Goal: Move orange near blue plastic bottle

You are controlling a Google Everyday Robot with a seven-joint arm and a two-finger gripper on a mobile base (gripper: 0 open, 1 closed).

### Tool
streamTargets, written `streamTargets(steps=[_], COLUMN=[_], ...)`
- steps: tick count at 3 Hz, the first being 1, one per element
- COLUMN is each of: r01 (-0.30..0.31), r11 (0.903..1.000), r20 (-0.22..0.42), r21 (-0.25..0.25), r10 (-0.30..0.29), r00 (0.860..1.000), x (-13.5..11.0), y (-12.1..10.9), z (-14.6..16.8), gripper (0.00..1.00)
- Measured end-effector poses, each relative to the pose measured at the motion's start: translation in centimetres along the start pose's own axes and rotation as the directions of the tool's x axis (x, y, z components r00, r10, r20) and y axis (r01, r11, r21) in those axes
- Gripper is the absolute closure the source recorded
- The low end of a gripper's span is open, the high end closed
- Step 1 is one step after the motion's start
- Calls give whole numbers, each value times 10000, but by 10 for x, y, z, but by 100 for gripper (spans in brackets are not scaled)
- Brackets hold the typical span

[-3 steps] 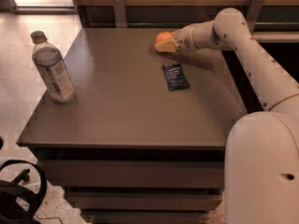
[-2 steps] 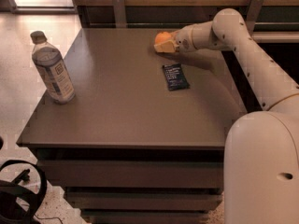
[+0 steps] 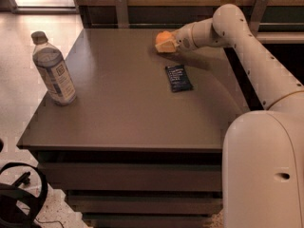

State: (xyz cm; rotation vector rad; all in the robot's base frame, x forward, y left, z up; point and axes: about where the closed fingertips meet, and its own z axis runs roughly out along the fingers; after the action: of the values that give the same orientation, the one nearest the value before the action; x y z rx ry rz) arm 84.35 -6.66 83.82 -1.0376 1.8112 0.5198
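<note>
The orange (image 3: 163, 35) is at the far middle of the brown table (image 3: 118, 113), between the fingers of my gripper (image 3: 164, 44). The gripper reaches in from the right and is shut on the orange, at or just above the table top. The blue plastic bottle (image 3: 53, 69), clear bluish with a grey cap and a pale label, stands upright near the table's left edge, far from the orange.
A flat dark blue snack packet (image 3: 178, 77) lies on the table just in front of the gripper. My white arm (image 3: 256, 61) crosses the table's right side. A wooden wall with metal posts runs behind the table. A black chair base (image 3: 19, 198) is at the lower left.
The gripper with the orange has shifted slightly to the left along the far side of the table. Bottle and packet have not moved.
</note>
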Motion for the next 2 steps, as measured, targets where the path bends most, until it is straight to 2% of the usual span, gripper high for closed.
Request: streamTargets(steps=[1, 2], r01=[532, 878], r11=[9985, 9958], r20=[-311, -235], r21=[123, 265], r10=[-528, -872], r00=[9981, 9959], x=[-23, -43], y=[7, 21], z=[-18, -40], gripper=[100, 100])
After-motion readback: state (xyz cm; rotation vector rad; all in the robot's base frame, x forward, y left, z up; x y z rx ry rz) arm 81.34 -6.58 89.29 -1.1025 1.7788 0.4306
